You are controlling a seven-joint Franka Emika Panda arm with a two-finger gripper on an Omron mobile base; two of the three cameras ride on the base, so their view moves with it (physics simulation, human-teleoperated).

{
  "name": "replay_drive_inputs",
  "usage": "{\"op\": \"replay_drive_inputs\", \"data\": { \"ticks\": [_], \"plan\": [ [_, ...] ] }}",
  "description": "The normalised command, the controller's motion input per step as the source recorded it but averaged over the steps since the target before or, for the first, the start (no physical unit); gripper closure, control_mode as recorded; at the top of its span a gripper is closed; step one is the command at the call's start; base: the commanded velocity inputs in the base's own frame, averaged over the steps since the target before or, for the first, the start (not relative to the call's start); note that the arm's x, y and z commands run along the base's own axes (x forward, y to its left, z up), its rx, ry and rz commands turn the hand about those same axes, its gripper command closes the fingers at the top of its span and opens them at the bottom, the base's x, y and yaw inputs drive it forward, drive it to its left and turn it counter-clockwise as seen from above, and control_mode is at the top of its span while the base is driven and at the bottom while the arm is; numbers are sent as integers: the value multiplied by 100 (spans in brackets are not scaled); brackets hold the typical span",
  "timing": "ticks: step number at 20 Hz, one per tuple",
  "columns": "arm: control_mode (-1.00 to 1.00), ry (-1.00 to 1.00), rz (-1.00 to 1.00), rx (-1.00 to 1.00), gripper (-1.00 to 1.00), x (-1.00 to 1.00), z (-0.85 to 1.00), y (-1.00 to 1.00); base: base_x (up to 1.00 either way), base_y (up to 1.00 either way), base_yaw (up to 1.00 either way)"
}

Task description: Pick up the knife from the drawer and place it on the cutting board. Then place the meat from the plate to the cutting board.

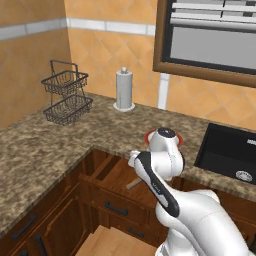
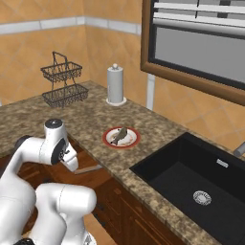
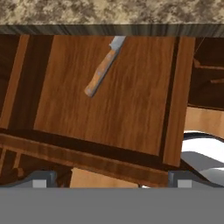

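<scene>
The reddish-brown drawer (image 1: 112, 172) stands pulled open under the counter. On its floor (image 3: 131, 105) lies the knife (image 3: 103, 66), with the tan handle toward me and the grey blade reaching under the counter edge. Its handle (image 1: 133, 184) pokes out beside the arm. My gripper (image 3: 111, 180) hangs above the drawer, open and holding nothing, some way short of the knife. The white plate (image 2: 121, 137) with the red rim sits on the counter by the sink and carries the dark meat (image 2: 121, 134). The cutting board is out of view.
A black sink (image 2: 191, 177) is sunk into the granite counter (image 1: 45, 145) at the right. A wire two-tier basket (image 1: 66, 92) and a paper towel roll (image 1: 124, 89) stand at the back. Closed cabinet fronts (image 1: 55, 227) lie beneath.
</scene>
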Motion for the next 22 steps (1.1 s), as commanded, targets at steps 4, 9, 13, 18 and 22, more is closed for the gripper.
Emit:
{"op": "replay_drive_inputs", "data": {
  "ticks": [4, 9, 13, 18, 22],
  "plan": [
    [-100, 3, 0, 0, -100, 27, -36, 0, 0, 0, 0],
    [-100, 6, 0, 0, -100, 24, -40, 0, 0, 0, 0],
    [-100, 9, 0, 0, -100, 28, -48, 0, 0, 0, 0],
    [-100, 7, 0, 0, -100, 17, -51, 9, 0, 0, 0],
    [-100, 2, 0, -1, -100, 4, -32, 20, 0, 0, 0]
  ]
}}
